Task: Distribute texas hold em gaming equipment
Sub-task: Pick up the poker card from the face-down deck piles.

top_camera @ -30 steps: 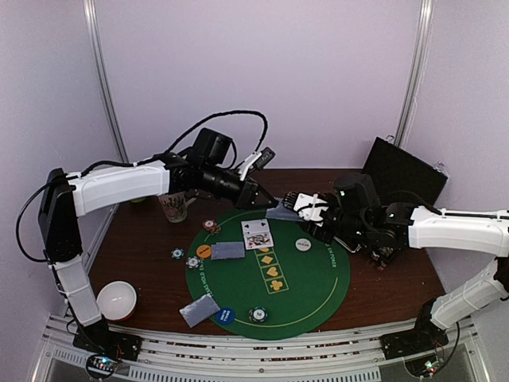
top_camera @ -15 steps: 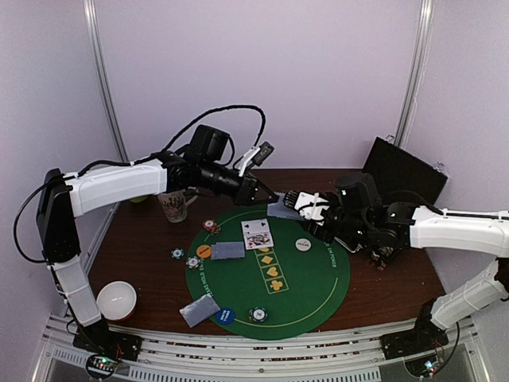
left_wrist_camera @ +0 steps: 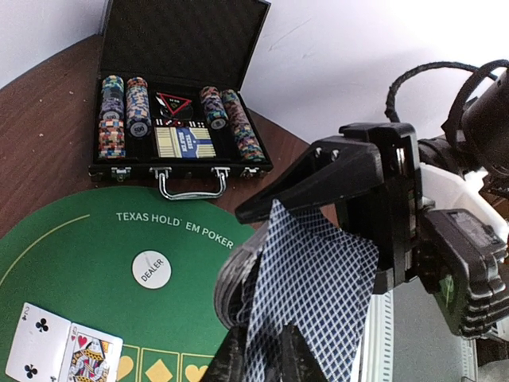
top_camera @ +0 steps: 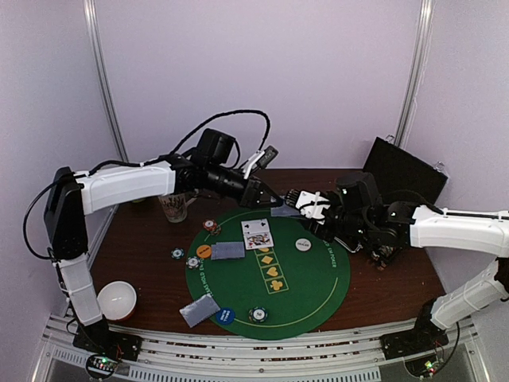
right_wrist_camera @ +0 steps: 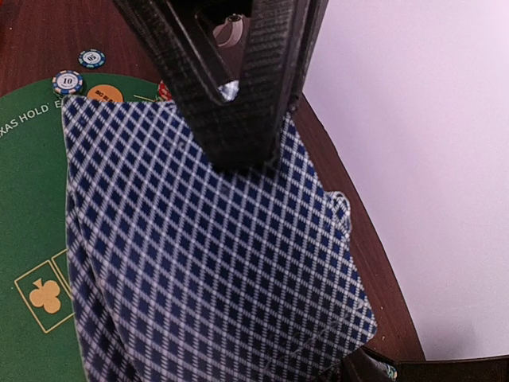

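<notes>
Both grippers meet above the far edge of the green mat (top_camera: 318, 294). My right gripper (top_camera: 301, 204) holds a stack of blue-backed cards (top_camera: 283, 211). My left gripper (top_camera: 272, 204) is shut, its fingertips against the patterned face of the cards (left_wrist_camera: 314, 294). In the right wrist view the cards (right_wrist_camera: 207, 255) fill the frame and hide my own fingers. On the mat lie two face-up cards (top_camera: 257, 235), face-down cards (top_camera: 227, 250) (top_camera: 199, 310), a white dealer button (top_camera: 303, 244), an orange button (top_camera: 203, 251), a blue button (top_camera: 224, 315) and chips (top_camera: 257, 314) (top_camera: 209, 226).
An open black case (left_wrist_camera: 179, 119) with chip rows and a card box stands at the far right (top_camera: 404, 179). A patterned mug (top_camera: 173, 207) stands far left under the left arm. A white bowl (top_camera: 116, 299) sits near left. Two chips (top_camera: 176, 254) (top_camera: 192, 262) lie at the mat's left edge.
My left gripper has reached a little farther right and closed the gap to the right gripper, with the cards between them at about the same height. The right arm has barely moved.
</notes>
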